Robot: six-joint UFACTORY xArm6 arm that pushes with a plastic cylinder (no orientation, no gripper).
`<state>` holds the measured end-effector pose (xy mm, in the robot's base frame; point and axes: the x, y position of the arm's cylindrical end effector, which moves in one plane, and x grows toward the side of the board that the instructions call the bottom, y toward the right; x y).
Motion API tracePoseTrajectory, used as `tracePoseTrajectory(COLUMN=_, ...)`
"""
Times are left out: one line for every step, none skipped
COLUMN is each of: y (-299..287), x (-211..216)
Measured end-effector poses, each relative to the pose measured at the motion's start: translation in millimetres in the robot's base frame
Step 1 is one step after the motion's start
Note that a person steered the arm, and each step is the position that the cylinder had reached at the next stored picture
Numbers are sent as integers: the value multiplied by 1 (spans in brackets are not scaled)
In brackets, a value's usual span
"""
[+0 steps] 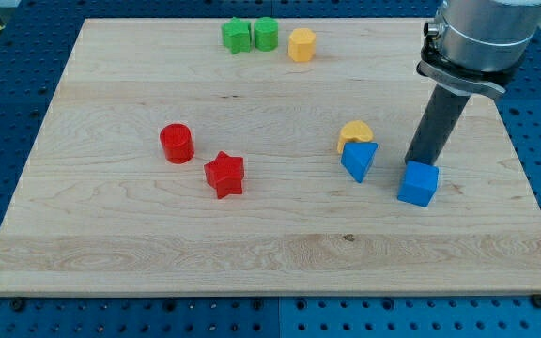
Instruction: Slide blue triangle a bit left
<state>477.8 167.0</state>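
Observation:
The blue triangle point(359, 160) lies right of the board's middle, touching a yellow block point(354, 133) just above it. My tip point(415, 161) is on the board to the triangle's right, with a gap between them, and right behind the top edge of a blue cube point(419, 183). The dark rod rises from it to the view's upper right.
A red cylinder point(177, 144) and a red star point(224, 175) sit left of centre. Two green blocks point(238, 36) point(266, 33) and a yellow hexagon-like block point(301, 44) stand near the board's top edge. The wooden board point(111, 253) rests on a blue pegboard.

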Motion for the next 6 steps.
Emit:
tracePoseTrajectory(y=-33, x=-5)
tracePoseTrajectory(y=-71, x=-6)
tracePoseTrajectory(y=-85, x=-6)
tracePoseTrajectory(y=-85, x=-8)
tracePoseTrajectory(y=-85, x=-20)
tracePoseTrajectory(y=-85, x=-37)
